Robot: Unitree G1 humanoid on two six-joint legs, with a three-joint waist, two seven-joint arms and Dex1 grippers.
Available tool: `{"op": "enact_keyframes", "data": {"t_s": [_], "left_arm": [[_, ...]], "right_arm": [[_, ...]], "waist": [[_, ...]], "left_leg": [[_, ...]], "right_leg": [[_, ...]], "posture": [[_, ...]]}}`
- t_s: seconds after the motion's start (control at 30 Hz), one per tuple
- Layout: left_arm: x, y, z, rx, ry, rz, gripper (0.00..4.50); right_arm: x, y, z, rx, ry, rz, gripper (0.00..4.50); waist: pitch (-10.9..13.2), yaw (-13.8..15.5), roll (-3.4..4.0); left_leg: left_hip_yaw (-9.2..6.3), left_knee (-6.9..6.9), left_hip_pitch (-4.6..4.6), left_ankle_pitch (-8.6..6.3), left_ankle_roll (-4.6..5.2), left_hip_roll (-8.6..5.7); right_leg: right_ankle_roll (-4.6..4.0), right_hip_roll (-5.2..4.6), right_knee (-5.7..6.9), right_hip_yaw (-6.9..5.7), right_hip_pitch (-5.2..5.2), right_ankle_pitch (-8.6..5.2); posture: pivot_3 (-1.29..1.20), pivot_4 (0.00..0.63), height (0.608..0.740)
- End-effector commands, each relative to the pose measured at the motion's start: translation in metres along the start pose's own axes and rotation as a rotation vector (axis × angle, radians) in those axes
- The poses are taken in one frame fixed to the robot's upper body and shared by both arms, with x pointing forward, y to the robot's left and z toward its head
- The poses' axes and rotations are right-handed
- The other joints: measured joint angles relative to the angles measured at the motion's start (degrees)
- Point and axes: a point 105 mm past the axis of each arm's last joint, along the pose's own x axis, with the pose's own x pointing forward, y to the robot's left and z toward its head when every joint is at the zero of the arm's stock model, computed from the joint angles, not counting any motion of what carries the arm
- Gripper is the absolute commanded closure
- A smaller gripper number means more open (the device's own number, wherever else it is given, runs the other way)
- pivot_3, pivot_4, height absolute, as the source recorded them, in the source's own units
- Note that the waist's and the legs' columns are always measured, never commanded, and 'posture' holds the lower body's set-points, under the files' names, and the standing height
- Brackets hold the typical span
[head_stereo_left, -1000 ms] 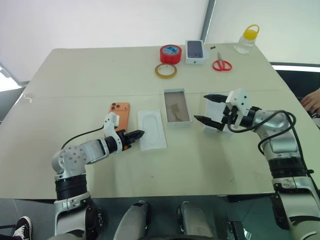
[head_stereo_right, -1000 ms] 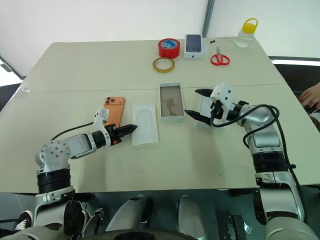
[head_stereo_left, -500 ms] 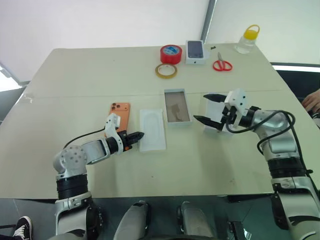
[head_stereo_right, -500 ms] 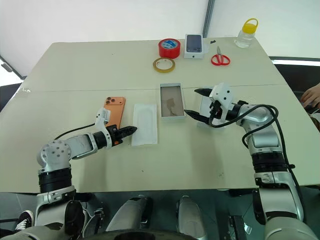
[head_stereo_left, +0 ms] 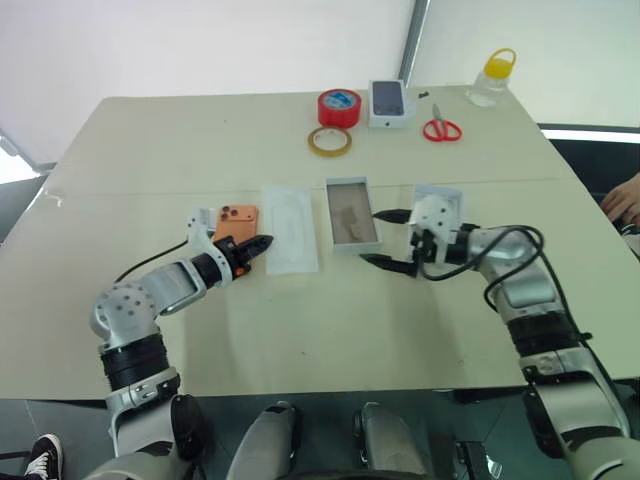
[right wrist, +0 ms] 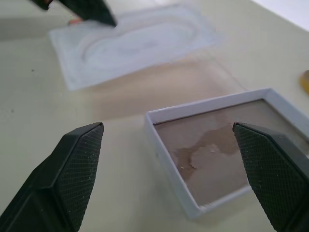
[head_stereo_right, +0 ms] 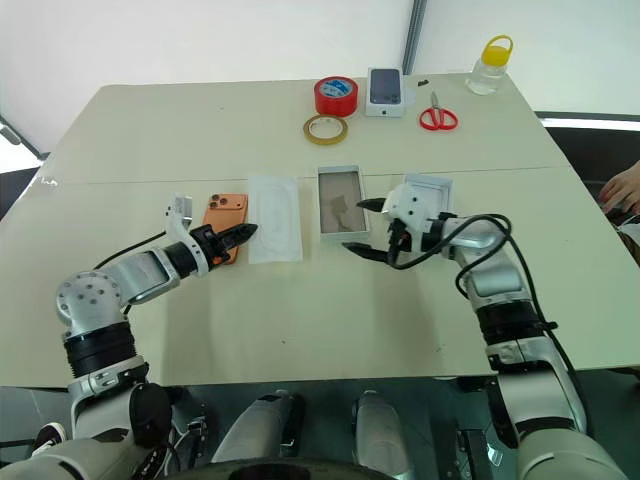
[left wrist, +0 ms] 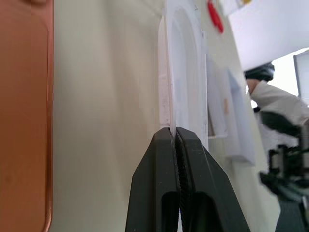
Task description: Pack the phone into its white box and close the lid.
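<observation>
Left claw pressed together, pinching near edge of thin white insert tray; wrist view shows tray edge caught between both black fingers. Right claw spread wide, hovering just beside near end of the white box, one finger on each side of box corner in wrist view.

Phone flat on bench, orange back up, camera cluster at far left corner, just left of insert tray and partly hidden by left claw. White box open, brown lining visible, nothing inside; sits right of insert tray, parallel to it. Lid on bench right of white box, behind right claw, white inner face up, partly hidden by right arm.

Far edge of bench: red tape roll, yellowish tape ring, smaller white box with dark phone picture, red-handled scissors, clear bottle with yellow cap. Person's hand at right edge.
</observation>
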Motion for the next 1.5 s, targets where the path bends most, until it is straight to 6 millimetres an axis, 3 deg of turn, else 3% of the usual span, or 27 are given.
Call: {"op": "enact_keyframes", "data": {"t_s": [0.03, 0.23, 0.27, 0.33, 0.57, 0.6, 0.8, 1.0, 1.27, 1.47, 1.5], "left_arm": [[-0.005, -0.007, 0.007, 0.000, -0.027, -0.032, 4.45], [-0.010, -0.006, 0.007, -0.015, -0.056, -0.022, 4.45], [-0.011, -0.006, 0.007, -0.017, -0.060, -0.021, 4.49], [-0.012, -0.006, 0.006, -0.020, -0.063, -0.015, 4.50], [-0.015, -0.008, 0.006, -0.009, -0.076, -0.005, 4.50], [-0.014, -0.009, 0.007, -0.008, -0.079, -0.004, 4.50], [-0.011, -0.019, 0.014, -0.014, -0.098, -0.038, 4.50], [-0.011, -0.035, 0.025, -0.029, -0.125, -0.090, 4.50], [-0.005, -0.043, 0.024, -0.027, -0.109, -0.092, 4.50], [-0.001, -0.040, 0.015, -0.038, -0.090, -0.082, 4.50], [0.000, -0.040, 0.014, -0.037, -0.087, -0.081, 4.50]], "right_arm": [[0.011, -0.006, 0.003, -0.054, 0.022, 0.036, 0.00], [0.030, -0.009, -0.004, -0.071, 0.046, 0.089, 0.00], [0.032, -0.007, -0.005, -0.063, 0.047, 0.107, 0.26], [0.034, -0.006, -0.012, -0.052, 0.071, 0.124, 0.85], [0.041, -0.001, -0.017, -0.089, 0.099, 0.172, 4.26], [0.042, 0.000, -0.018, -0.105, 0.109, 0.182, 4.47], [0.044, 0.012, -0.011, -0.105, 0.072, 0.236, 4.47], [0.041, 0.043, 0.017, -0.089, -0.029, 0.313, 4.47], [0.046, 0.082, 0.025, -0.074, -0.030, 0.318, 4.47], [0.051, 0.076, 0.026, -0.063, -0.015, 0.236, 4.47], [0.051, 0.074, 0.026, -0.065, -0.015, 0.226, 3.91]], "waist": [[0.0, 0.0, -0.04], [0.0, 0.0, -0.07], [0.0, 0.0, -0.07], [0.1, 0.0, -0.09], [0.1, -0.2, -0.10], [0.1, -0.2, -0.10], [0.1, -0.1, -0.11], [0.1, 0.1, -0.12], [0.1, 0.1, -0.13], [0.1, 0.2, -0.13], [0.1, 0.2, -0.14]], "left_leg": [[0.00, 0.00, 0.00, 0.00, 0.00, 0.00], [-0.01, -0.02, 0.00, 0.00, -0.01, 0.01], [-0.01, -0.01, -0.01, 0.00, -0.01, 0.01], [-0.01, -0.01, -0.01, 0.01, -0.01, 0.01], [-0.02, -0.01, 0.00, 0.01, -0.03, 0.02], [-0.02, -0.01, 0.00, 0.02, -0.03, 0.02], [-0.02, -0.01, 0.00, 0.02, -0.03, 0.03], [-0.05, -0.02, -0.03, 0.01, -0.04, 0.03], [-0.07, -0.02, -0.03, 0.02, -0.07, 0.03], [-0.07, -0.02, -0.03, 0.03, -0.08, 0.03], [-0.07, -0.02, -0.03, 0.03, -0.08, 0.03]], "right_leg": [[0.00, 0.00, 0.00, 0.00, 0.00, 0.00], [0.00, 0.01, -0.01, 0.00, -0.01, 0.00], [0.00, 0.01, -0.01, 0.00, -0.01, 0.00], [0.00, 0.01, -0.02, 0.00, -0.01, 0.00], [-0.01, 0.02, -0.01, 0.00, -0.01, 0.01], [-0.02, 0.03, -0.01, 0.00, -0.01, 0.01], [-0.02, 0.03, -0.01, 0.00, -0.01, 0.02], [-0.01, 0.03, -0.02, -0.01, -0.02, 0.02], [-0.01, 0.03, -0.01, -0.01, -0.05, 0.03], [-0.03, 0.04, -0.01, -0.01, -0.10, 0.04], [-0.03, 0.03, -0.01, 0.00, -0.09, 0.04]], "posture": [[0.00, 0.150, 0.740], [0.00, 0.150, 0.740], [0.00, 0.150, 0.740], [0.00, 0.150, 0.740], [0.00, 0.150, 0.740], [0.00, 0.150, 0.740], [0.00, 0.150, 0.740], [0.00, 0.150, 0.740], [0.00, 0.150, 0.740], [0.00, 0.150, 0.740], [0.00, 0.150, 0.740]]}}
